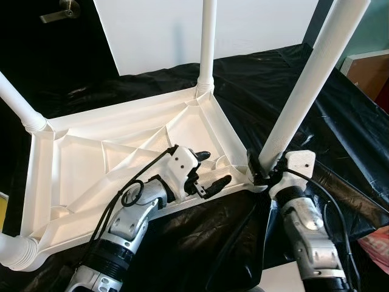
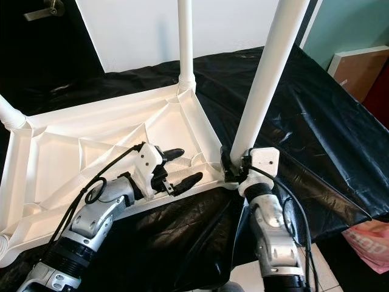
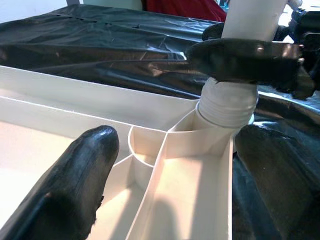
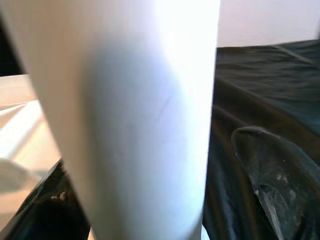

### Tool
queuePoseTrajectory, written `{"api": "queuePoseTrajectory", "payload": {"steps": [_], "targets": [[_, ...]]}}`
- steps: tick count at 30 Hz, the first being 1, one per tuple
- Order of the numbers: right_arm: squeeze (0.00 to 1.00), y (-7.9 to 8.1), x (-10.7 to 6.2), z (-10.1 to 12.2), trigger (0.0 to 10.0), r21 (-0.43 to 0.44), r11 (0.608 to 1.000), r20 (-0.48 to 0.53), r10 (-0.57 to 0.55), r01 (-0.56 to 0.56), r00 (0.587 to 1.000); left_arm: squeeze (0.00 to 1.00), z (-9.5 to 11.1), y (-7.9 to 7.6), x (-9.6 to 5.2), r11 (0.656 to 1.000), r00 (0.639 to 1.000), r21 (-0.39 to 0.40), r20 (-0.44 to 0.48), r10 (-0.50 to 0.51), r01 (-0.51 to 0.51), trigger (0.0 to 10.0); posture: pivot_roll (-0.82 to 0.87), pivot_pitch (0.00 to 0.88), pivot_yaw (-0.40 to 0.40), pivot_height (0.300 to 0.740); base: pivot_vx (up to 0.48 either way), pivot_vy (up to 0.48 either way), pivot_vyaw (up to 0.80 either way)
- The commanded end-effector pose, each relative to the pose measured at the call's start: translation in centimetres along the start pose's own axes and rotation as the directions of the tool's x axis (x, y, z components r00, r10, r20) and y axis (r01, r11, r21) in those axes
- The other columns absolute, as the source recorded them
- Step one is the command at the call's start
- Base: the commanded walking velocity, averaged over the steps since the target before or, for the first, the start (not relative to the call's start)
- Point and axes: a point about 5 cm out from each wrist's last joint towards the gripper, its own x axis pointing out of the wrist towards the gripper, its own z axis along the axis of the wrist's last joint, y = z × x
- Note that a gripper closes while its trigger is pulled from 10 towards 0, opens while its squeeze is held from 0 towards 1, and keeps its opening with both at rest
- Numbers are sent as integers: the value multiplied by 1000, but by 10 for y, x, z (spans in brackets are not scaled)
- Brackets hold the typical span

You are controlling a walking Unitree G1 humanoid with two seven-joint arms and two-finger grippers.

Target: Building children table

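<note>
A white plastic children's table lies upside down on a black sheet. White legs stand at its far corner, far-left corner and near-left corner. A fourth leg rises tilted from the near-right corner. My right gripper is open around the base of this leg, just above its threaded end; the leg sits between the fingers. My left gripper is open and straddles the table's near rim beside that corner, one finger inside the frame, the other outside it.
The black sheet covers the work surface and hangs over its near edge. A white panel stands behind. A door handle is at the far left, a wooden box at the right, a pink bag lower right.
</note>
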Motion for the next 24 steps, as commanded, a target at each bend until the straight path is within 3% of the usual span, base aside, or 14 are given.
{"api": "queuePoseTrajectory", "payload": {"steps": [1, 3, 8, 19, 20, 22, 23, 24], "targets": [[0, 3, -2, 0, 10000, 9, 997, -4, 74, -74, 997, 0, 2, -10, -1, 990, 990, -13, 2, -143, 143, 10000, -46, 119, 9, 740, 0, 0, 0], [0, 3, -3, -1, 10000, 1, 984, -25, 176, -176, 984, 0, 5, -13, -1, 985, 985, -34, 17, -170, 170, 10000, -52, 115, 7, 740, 0, 0, 0], [0, -4, -2, -4, 10000, -26, 956, -77, 289, -291, 954, 0, 4, -19, -1, 979, 980, -37, 16, -200, 201, 10000, -54, 122, 4, 740, 0, 0, 0], [0, -20, 11, -8, 10000, -72, 896, -165, 422, -437, 892, 0, 2, -34, -2, 962, 962, -33, -9, -272, 272, 10000, -23, 120, -17, 740, 0, 0, 0], [0, -23, 15, -8, 8078, -78, 884, -179, 442, -460, 879, 0, 2, -37, -3, 958, 958, -34, -17, -286, 286, 10000, -21, 118, -21, 740, 0, 0, 0], [0, -24, 15, -8, 8078, -80, 882, -181, 446, -465, 877, 0, 2, -37, -3, 957, 957, -35, -19, -288, 287, 10000, -21, 118, -21, 740, 0, 0, 0], [0, -25, 16, -8, 0, -83, 880, -181, 449, -468, 875, 0, 2, -37, -3, 957, 957, -33, -24, -290, 289, 10000, -20, 116, -26, 740, 0, 0, 0], [0, -25, 16, -8, 0, -83, 880, -181, 449, -468, 875, 0, 2, -37, -3, 957, 957, -33, -24, -290, 289, 10000, -20, 116, -26, 740, 0, 0, 0]]}}
